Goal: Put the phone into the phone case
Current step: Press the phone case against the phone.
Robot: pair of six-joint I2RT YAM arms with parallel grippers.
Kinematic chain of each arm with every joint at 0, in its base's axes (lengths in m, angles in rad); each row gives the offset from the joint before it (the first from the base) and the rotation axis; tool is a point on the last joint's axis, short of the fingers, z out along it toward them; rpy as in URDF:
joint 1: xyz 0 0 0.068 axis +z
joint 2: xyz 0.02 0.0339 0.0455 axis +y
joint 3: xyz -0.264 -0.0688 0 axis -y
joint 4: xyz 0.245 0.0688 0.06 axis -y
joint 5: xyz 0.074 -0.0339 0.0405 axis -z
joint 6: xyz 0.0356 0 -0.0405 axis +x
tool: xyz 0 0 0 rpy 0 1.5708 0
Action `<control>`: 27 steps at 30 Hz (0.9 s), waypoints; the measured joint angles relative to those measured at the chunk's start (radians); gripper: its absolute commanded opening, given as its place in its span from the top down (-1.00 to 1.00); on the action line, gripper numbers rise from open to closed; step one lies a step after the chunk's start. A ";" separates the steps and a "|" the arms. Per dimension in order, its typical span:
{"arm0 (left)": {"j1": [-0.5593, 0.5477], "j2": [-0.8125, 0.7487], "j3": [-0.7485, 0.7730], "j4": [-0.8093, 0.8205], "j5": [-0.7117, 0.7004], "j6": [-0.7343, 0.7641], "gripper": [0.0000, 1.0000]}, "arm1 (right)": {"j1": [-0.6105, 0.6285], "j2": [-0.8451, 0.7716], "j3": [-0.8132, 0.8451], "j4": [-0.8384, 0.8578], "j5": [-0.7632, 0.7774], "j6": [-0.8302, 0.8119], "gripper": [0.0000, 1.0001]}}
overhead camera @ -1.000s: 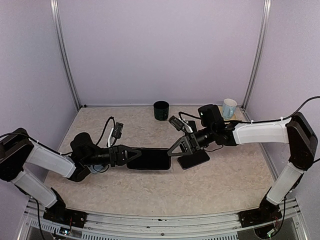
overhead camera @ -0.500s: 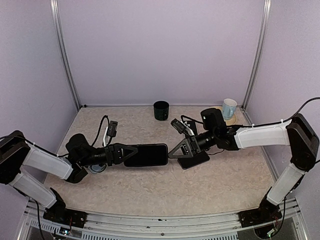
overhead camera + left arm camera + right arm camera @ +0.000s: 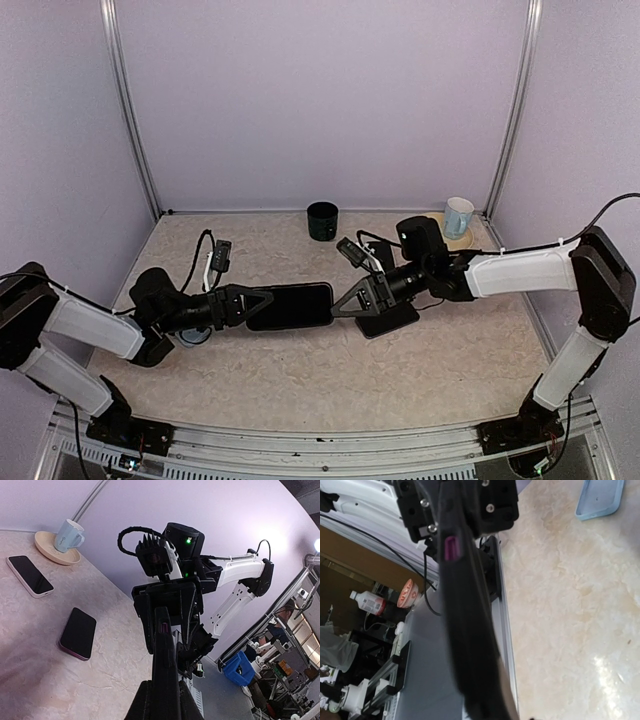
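Note:
My left gripper (image 3: 262,305) is shut on a black phone (image 3: 292,307) and holds it level above the table. It shows edge-on in the left wrist view (image 3: 165,665), with a purple spot at its far end (image 3: 451,547). I cannot tell whether a case is on it. My right gripper (image 3: 338,304) is closing at its other end, with the jaws still apart. A light blue case-like shell (image 3: 600,500) lies on the table near the left arm.
A black phone with a purple edge (image 3: 78,633) lies under the right gripper (image 3: 392,320). A white-edged phone (image 3: 30,576) lies further back. A mug (image 3: 458,215) stands on a saucer at the back right, and a black cup (image 3: 322,221) at the back middle.
My left gripper lifted the black phone a little higher and carried it slightly left. My right gripper stayed at its right end.

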 measured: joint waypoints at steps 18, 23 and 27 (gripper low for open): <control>0.004 -0.001 0.000 0.005 -0.004 -0.004 1.00 | 0.016 0.040 0.048 -0.040 0.020 -0.009 0.73; 0.006 -0.002 0.000 0.000 -0.009 -0.008 1.00 | 0.016 0.040 0.050 -0.045 0.026 -0.027 0.86; 0.007 -0.002 0.000 -0.006 -0.016 -0.020 1.00 | 0.016 0.040 0.051 -0.048 0.038 -0.041 0.96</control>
